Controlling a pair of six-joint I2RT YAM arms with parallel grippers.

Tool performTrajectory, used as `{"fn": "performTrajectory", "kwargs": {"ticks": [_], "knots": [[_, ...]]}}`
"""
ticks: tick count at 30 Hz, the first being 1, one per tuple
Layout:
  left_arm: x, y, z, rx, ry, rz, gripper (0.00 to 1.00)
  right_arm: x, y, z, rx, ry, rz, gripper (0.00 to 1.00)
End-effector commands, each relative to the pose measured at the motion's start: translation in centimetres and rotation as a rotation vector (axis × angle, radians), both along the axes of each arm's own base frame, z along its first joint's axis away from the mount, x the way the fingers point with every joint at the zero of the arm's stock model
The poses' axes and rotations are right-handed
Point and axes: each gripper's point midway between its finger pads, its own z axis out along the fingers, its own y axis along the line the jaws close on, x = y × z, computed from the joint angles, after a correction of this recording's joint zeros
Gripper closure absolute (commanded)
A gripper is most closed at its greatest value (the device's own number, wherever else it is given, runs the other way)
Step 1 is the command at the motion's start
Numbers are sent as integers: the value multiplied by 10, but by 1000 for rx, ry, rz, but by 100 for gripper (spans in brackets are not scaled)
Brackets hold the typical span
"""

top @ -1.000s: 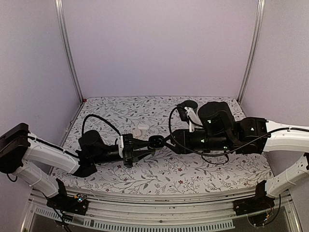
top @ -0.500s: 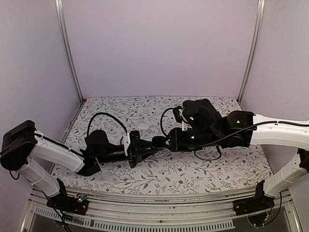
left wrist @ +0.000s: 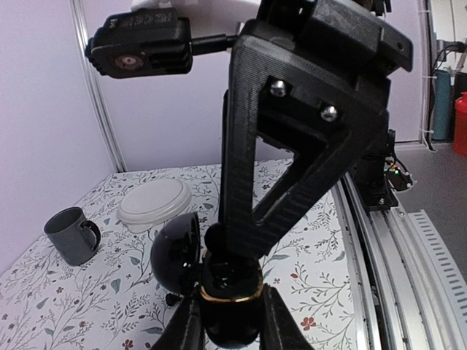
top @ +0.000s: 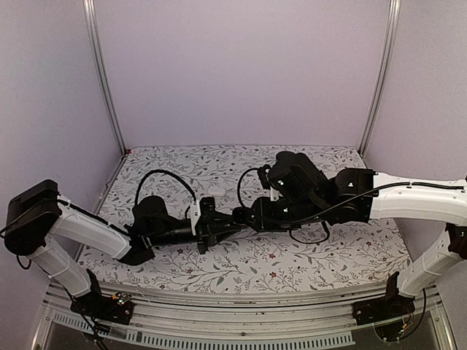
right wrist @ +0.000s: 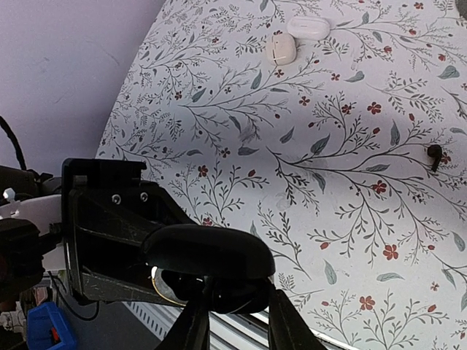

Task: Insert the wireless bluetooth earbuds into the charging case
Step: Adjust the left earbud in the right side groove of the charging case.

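Floral cloth (top: 241, 273) over table; lilac walls (top: 241, 73), metal posts (top: 103, 80) at rear corners. Mid-table, left gripper (left wrist: 233, 337) clamped on open black case (left wrist: 232, 310). Over it, right gripper (right wrist: 235, 324) at case mouth, jaws partly closed; whether anything pinched, cannot tell. One black earbud (right wrist: 435, 154) lies on cloth, well apart from case.

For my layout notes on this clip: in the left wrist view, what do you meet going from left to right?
Left to right: grey mug → white round container → open black charging case → metal rail.
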Motion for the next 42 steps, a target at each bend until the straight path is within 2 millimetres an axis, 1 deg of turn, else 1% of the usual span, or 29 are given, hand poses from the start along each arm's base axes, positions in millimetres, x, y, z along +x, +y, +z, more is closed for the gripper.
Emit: {"fn": "performTrajectory", "kwargs": {"ticks": [1,16,20,24,25,28,33,38,42], "knots": [[4,-3,7,-22,-2,-10,100,8,-1,7,2,-18,-36,71],[2,-10,2,-13,25,-44,100,13,0,-15,-63,-11,-54,76],[3,-12,1,-13,37,-46,100,14,-1,-23,-87,-8,-59,80],[4,-14,-1,-9,49,-50,100,17,-3,-30,-111,-13,-72,80],[4,-14,-2,-8,53,-50,100,17,-4,-31,-114,-15,-75,85],[5,-14,-4,-8,62,-47,100,18,-4,-33,-116,-19,-78,91],[8,-12,-10,-7,98,-55,100,19,-7,-32,-121,-35,-81,95],[9,-12,-11,-14,113,-61,100,19,-12,-30,-125,-48,-80,96],[7,-12,-9,-25,115,-74,100,18,-11,-31,-121,-49,-71,95]]}}
